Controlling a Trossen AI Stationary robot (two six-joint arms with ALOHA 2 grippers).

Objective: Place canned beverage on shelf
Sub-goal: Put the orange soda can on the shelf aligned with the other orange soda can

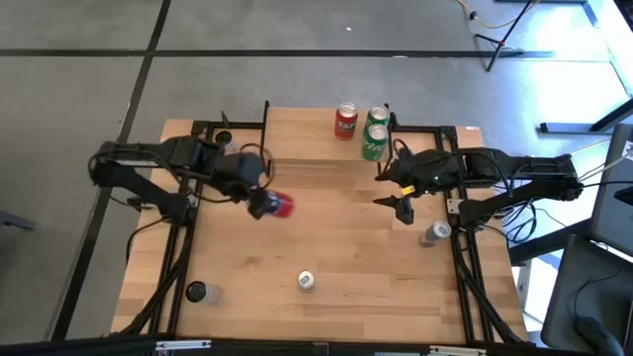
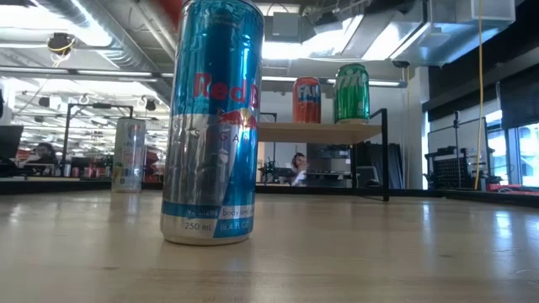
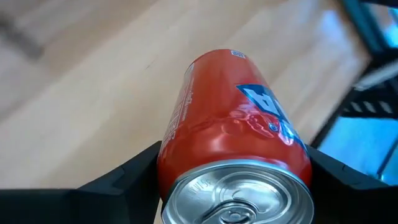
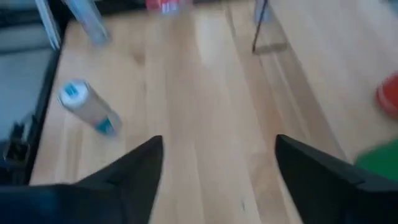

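Observation:
My left gripper (image 1: 269, 205) is shut on a red can with a blue logo (image 1: 284, 205), over the table's middle left, on the near side of the shelf. The shelf (image 1: 307, 148) is a low wooden plank on thin black legs at the table's far middle. On its right part stand an orange-red can (image 1: 345, 121) and two green cans (image 1: 376, 133). The low view also shows the shelf (image 2: 324, 131). My right gripper (image 1: 401, 203) is open and empty, just near of the shelf's right end. My left gripper pinches the red can's round side wall near its top end (image 3: 186, 155) between its two fingers (image 3: 134, 174), one on each side. The fingers come from the table's left and lie along the can. The can lies tilted, its lid toward the wrist, clear of the table.
A tall blue-and-silver can (image 2: 210, 126) stands near the front edge (image 1: 305, 280). A dark can (image 1: 196, 291) stands at the front left, a silver can (image 1: 435, 232) at the right, and another can (image 1: 225, 139) at the far left. Black rails run along the table's sides.

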